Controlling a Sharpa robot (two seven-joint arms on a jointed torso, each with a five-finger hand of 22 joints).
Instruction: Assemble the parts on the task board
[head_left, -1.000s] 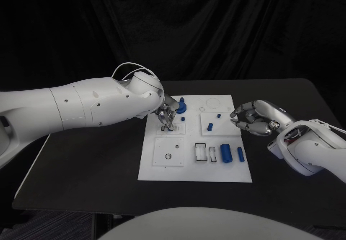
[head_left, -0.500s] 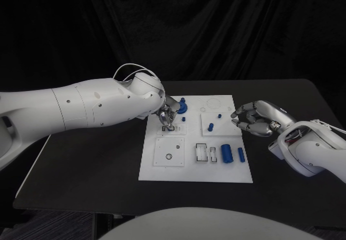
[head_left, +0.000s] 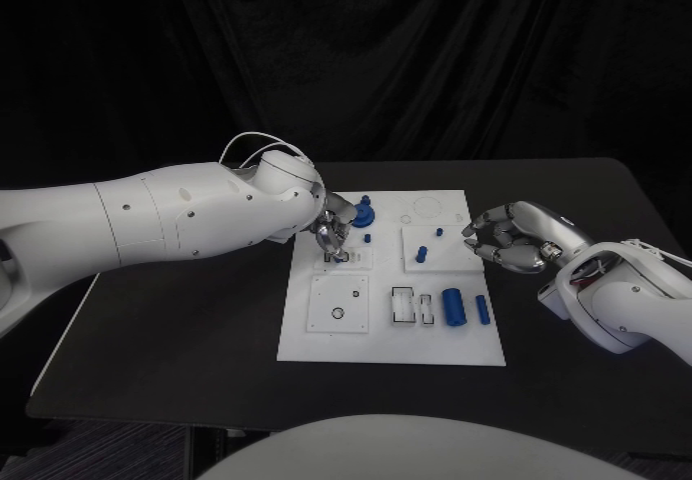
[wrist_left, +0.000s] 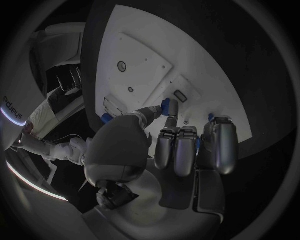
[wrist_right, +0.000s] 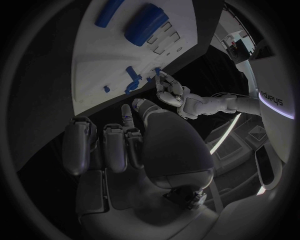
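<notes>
Left hand (head_left: 335, 232): fingertips pinch a small blue part (wrist_left: 166, 106) just above the task board (head_left: 389, 345) (nearer hand); right hand (head_left: 508, 236): curled, holding nothing, beside the board's edge

You are looking at a black table (head_left: 188, 340) with a matte top, its far corners rounded. Behind it hangs a dark curtain (head_left: 433, 80) in loose vertical folds, closing off the whole back of the scene. Below the table's near left corner you can make out a strip of dark, speckled floor (head_left: 101, 450). The light is dim and falls mostly on the table's middle.
</notes>
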